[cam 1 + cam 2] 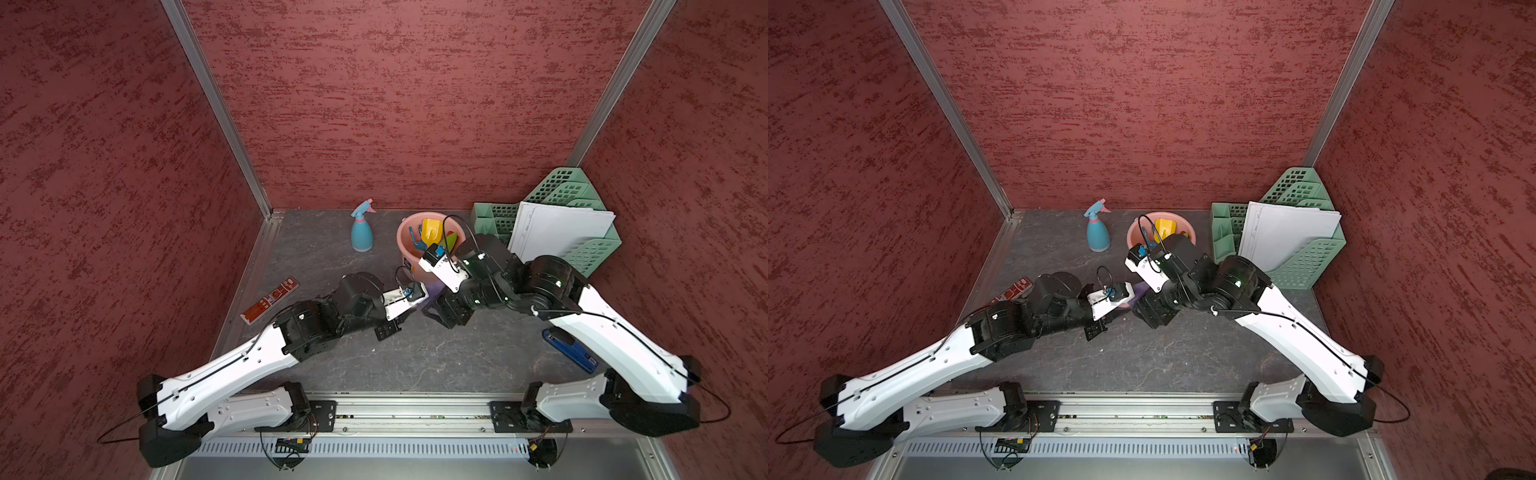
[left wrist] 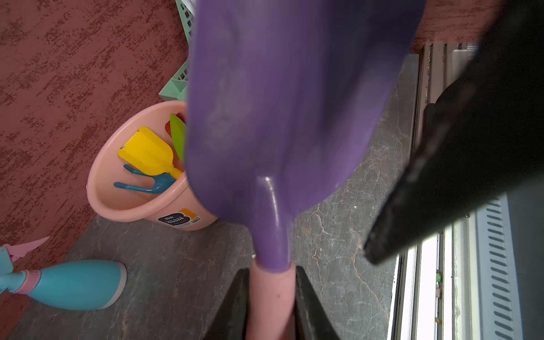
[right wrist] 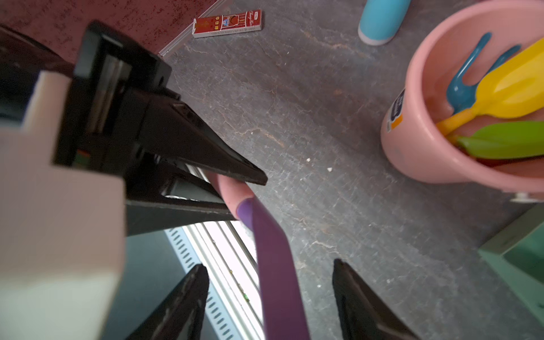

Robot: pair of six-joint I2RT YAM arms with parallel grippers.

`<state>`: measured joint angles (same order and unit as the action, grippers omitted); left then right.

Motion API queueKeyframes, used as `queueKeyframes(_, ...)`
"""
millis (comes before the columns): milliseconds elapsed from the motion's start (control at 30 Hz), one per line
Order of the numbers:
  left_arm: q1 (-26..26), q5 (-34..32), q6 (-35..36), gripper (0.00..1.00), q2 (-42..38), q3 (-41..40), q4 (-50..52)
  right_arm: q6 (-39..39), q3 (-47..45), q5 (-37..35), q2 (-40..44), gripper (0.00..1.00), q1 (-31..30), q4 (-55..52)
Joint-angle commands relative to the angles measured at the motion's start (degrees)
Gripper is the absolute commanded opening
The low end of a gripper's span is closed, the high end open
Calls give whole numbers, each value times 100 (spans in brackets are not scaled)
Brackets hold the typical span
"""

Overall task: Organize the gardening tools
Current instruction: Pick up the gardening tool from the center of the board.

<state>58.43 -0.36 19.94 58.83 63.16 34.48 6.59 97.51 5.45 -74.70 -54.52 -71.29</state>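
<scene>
My left gripper (image 2: 272, 269) is shut on the pink handle (image 2: 272, 294) of the purple scoop (image 2: 279, 103), held above the table beside the pink bucket (image 2: 100, 176). My right gripper (image 3: 270, 263) stands open, with the scoop's blade (image 3: 279, 294) between its fingers and a gap on both sides. The bucket (image 1: 405, 249) holds the yellow shovel (image 2: 147, 153), blue claw (image 2: 147, 182) and green trowel (image 2: 177, 132). A red sliver shows behind the trowel. The blue spray bottle (image 1: 362, 232) stands left of the bucket.
A flat red printed strip (image 1: 270, 301) lies near the left wall. The mint-green mesh rack (image 1: 594, 249) with white sheets (image 1: 561, 232) fills the back right corner. A blue object (image 1: 569, 349) lies under my right arm. A metal rail (image 1: 407, 411) runs along the front.
</scene>
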Motion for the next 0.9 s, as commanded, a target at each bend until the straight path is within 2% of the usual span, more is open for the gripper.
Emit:
queueKeyframes(0, -127, -14, -420, 0, -287, -247, -624, 312, -404, -354, 676, 88, 29, 653)
queueKeyframes(100, -510, 371, -998, 0, -594, -590, -1168, 604, -1167, -38, 1246, 92, 32, 1411)
queueKeyframes(167, -902, 893, -1583, 0, -820, -865, -1813, 802, -1799, 297, 1569, 92, 29, 2015)
queueKeyframes(333, -1581, 2009, -3027, 0, -912, -1490, -3667, 1209, -3271, 1158, 2123, 87, 29, 3874)
queueKeyframes(533, -1669, 2951, -3962, 0, -366, -1576, -5229, 1266, -3716, 1643, 1846, 86, 29, 5179)
queueKeyframes(700, -1663, 3137, -4435, 0, -137, -1569, -5957, 1283, -3861, 1568, 1715, 86, 29, 6043)
queueKeyframes(867, -1670, 3131, -4464, 0, -135, -1552, -6014, 1471, -4037, 1460, 1730, 82, 35, 6565)
